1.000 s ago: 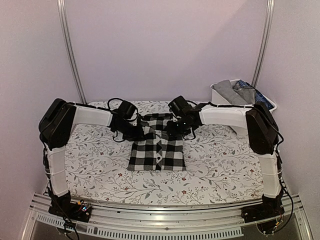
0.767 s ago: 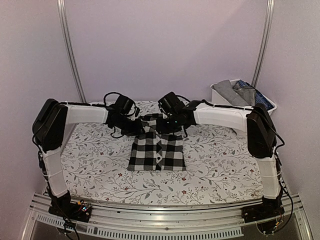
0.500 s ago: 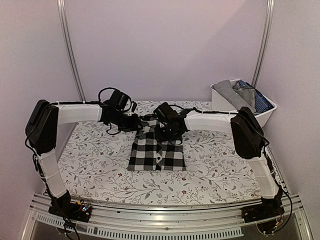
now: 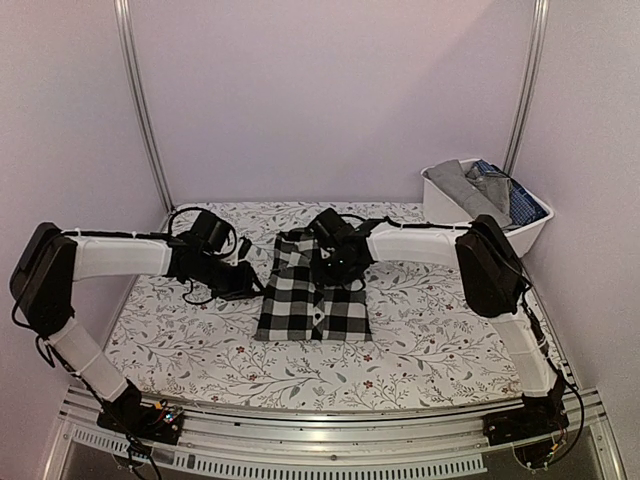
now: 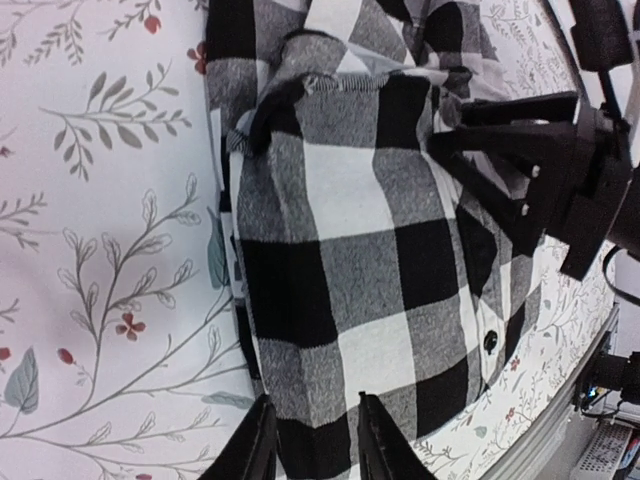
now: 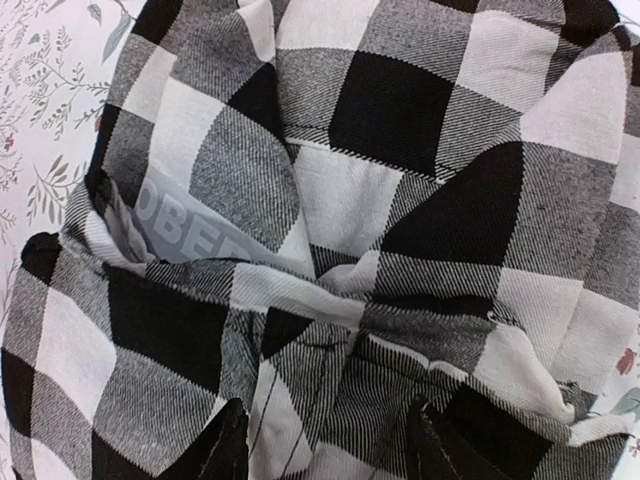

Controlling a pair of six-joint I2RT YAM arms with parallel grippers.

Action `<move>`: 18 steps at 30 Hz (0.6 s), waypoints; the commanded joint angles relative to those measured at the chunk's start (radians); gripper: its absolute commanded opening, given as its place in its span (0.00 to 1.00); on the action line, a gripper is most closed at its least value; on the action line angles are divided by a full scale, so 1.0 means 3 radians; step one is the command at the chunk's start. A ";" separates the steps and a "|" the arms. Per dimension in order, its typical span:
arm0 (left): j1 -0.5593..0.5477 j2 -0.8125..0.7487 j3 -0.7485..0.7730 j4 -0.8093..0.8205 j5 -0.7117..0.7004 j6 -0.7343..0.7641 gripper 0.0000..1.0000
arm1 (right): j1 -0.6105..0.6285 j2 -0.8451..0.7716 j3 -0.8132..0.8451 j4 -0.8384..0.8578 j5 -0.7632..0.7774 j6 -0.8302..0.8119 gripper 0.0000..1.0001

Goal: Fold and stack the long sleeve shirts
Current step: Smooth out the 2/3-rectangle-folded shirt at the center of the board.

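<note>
A black-and-white check shirt (image 4: 312, 298) lies folded into a rectangle in the middle of the table, collar at the far end. My left gripper (image 4: 246, 281) is open and empty, just off the shirt's left edge; in the left wrist view (image 5: 314, 448) its fingers frame the shirt's edge (image 5: 330, 260). My right gripper (image 4: 335, 262) is open, low over the bunched collar (image 6: 330, 290), with nothing held between its fingers (image 6: 226, 448). The right gripper also shows in the left wrist view (image 5: 520, 185).
A white bin (image 4: 440, 205) at the back right holds a grey shirt (image 4: 462, 184) and a dark blue patterned one (image 4: 515, 200). The table has a floral cloth (image 4: 440, 320). Metal rails run along the near edge (image 4: 320, 435).
My left arm has swung back to the left, off the collar, to the shirt's left edge. My right gripper has moved left and settled over the collar. The shirt's lower part has not moved.
</note>
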 commanded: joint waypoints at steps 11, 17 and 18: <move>-0.0089 -0.0690 -0.0966 0.0427 0.0324 -0.0378 0.30 | 0.0021 -0.1895 -0.2007 0.0478 -0.0259 0.0330 0.46; -0.0158 -0.0776 -0.1252 0.0609 0.0374 -0.0466 0.31 | 0.0057 -0.2474 -0.3034 0.0821 -0.0658 0.0628 0.40; -0.0173 -0.0780 -0.1274 0.0629 0.0371 -0.0475 0.31 | 0.0067 -0.2530 -0.3142 0.0869 -0.0699 0.0667 0.39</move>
